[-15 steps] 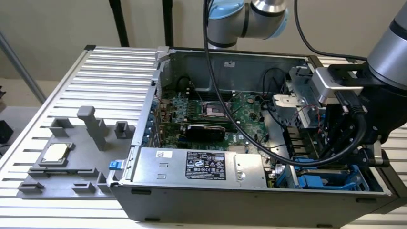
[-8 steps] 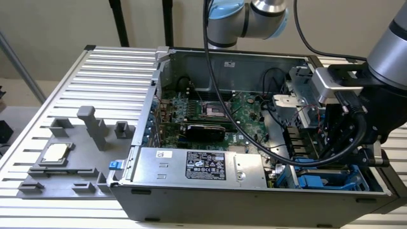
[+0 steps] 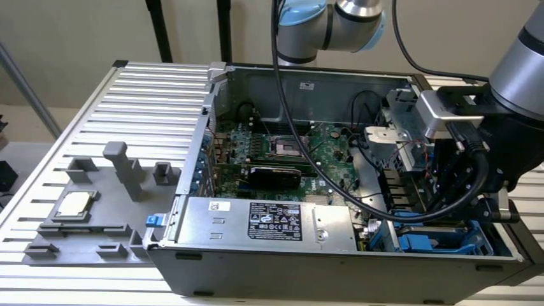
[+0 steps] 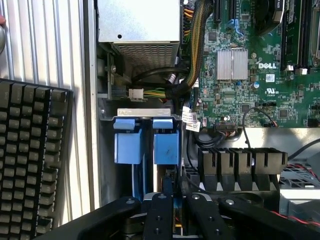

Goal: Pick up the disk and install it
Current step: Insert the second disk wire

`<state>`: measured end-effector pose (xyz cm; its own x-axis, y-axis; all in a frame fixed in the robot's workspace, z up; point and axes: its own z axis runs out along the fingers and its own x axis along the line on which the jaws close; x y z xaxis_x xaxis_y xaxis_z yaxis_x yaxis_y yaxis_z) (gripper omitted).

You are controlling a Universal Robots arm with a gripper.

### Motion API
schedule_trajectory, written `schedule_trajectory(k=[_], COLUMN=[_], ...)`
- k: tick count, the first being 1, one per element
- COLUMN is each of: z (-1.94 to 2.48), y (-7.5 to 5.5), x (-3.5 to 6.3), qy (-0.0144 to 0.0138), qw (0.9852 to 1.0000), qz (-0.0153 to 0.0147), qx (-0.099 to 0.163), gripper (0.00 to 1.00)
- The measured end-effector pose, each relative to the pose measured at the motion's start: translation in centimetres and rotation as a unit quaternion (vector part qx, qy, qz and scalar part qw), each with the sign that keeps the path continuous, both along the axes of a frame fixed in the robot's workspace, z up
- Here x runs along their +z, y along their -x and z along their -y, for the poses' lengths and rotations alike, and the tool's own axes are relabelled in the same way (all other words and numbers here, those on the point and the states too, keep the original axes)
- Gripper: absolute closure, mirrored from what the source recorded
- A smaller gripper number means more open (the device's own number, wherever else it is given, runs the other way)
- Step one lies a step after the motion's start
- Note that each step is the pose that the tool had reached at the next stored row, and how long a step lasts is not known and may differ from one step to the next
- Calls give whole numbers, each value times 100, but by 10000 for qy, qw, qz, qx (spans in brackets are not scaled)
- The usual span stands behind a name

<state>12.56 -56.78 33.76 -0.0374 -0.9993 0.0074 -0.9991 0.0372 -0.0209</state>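
Inside the open computer case (image 3: 340, 191), at its near corner on the exterior view's right, I see my tool (image 4: 172, 210) lowered over the drive bay (image 3: 429, 239). Through the wrist view its black fingers (image 4: 157, 215) are drawn close together, pinching the blue-railed edge of the disk (image 4: 165, 145), which stands on edge in the bay slot beside a second blue carrier (image 4: 127, 145). Just beyond the bay lies the green circuit board (image 4: 245, 75), with the silver power box (image 3: 267, 223) at the near wall of the case. On the ribbed tabletop (image 3: 127, 102), at the exterior view's left, sit a grey holder (image 3: 102, 197) with a small silver chip (image 3: 75, 203). A black keyboard (image 4: 30, 150) lies just outside the case.
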Motion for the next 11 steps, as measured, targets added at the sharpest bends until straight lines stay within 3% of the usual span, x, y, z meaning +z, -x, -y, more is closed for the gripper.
schedule_trajectory(k=[6,11], z=[0,-3], y=[1,0], x=[28,54], qy=[-12,-5], qw=[10000,10000], qz=[0,0], qx=[1,2], gripper=[83,83])
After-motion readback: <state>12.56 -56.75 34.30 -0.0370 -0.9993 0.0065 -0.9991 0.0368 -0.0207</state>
